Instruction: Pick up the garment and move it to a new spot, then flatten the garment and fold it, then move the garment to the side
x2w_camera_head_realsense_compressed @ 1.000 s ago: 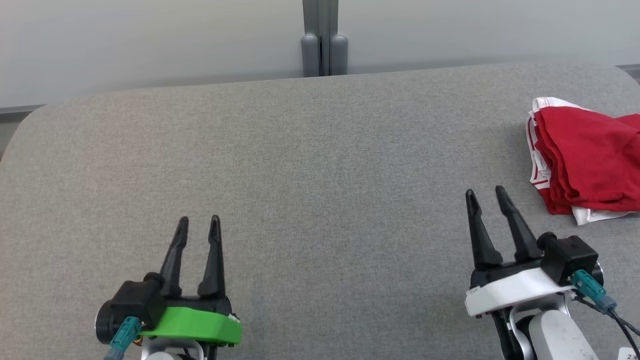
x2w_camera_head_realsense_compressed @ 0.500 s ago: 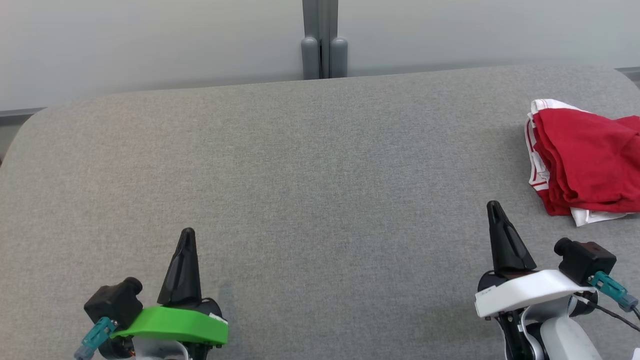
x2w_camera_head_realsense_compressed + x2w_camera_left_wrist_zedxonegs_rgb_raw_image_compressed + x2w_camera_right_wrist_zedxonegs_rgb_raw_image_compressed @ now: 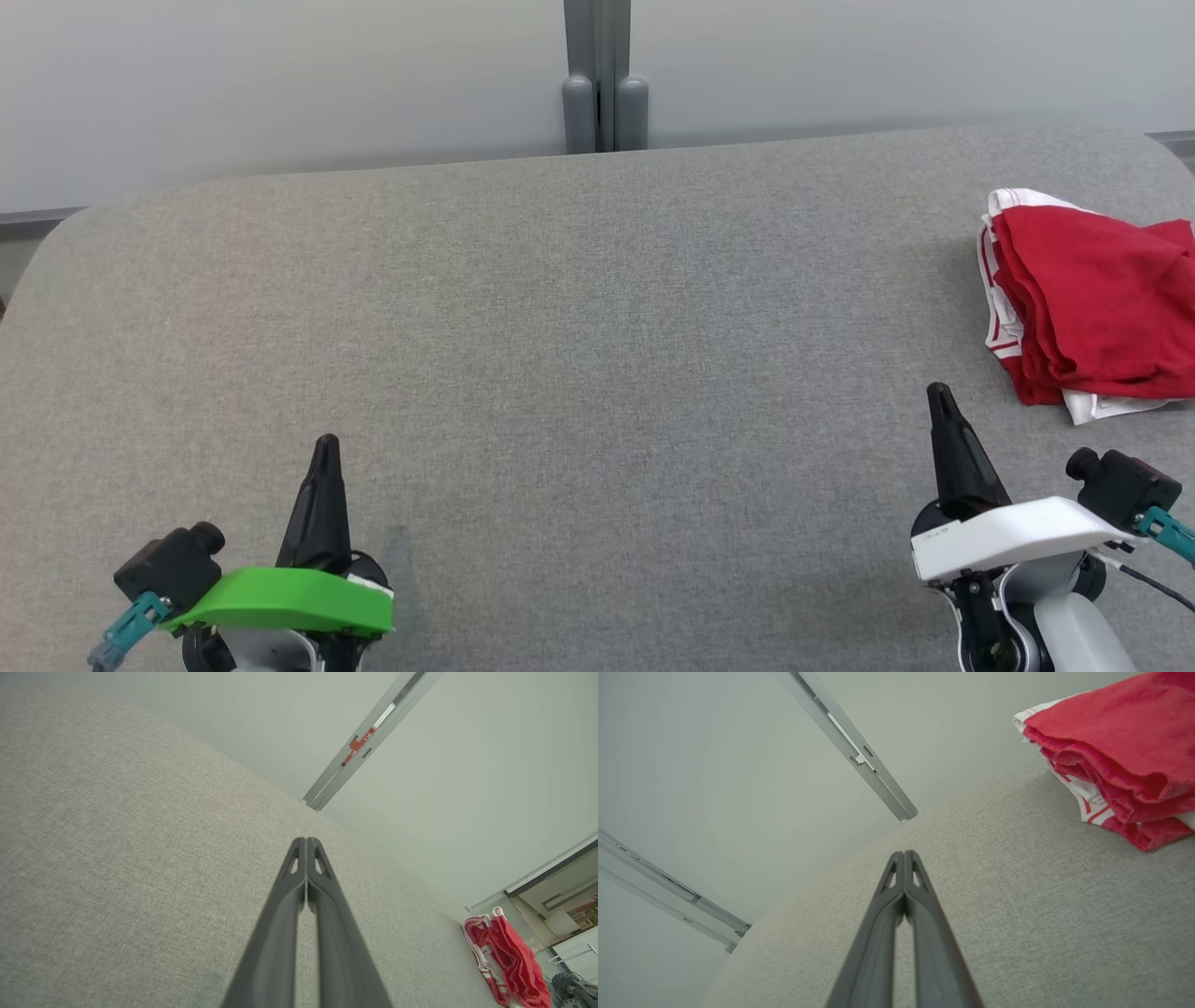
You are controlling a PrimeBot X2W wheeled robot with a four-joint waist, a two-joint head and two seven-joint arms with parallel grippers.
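I seem to be in an office-like or lab-like test room rather than a home. Before me stands a wide table [image 3: 560,327] with rounded corners, covered all over in plain grey woven fabric. Behind it runs a pale, bare partition wall [image 3: 280,84] of smooth panels joined by a grey metal post [image 3: 597,84]. My left wrist view catches a dark-framed glazed opening [image 3: 556,882] at the far right, with pale furniture beyond. The one domestic item is a folded red and white garment [image 3: 1092,299] on the table.
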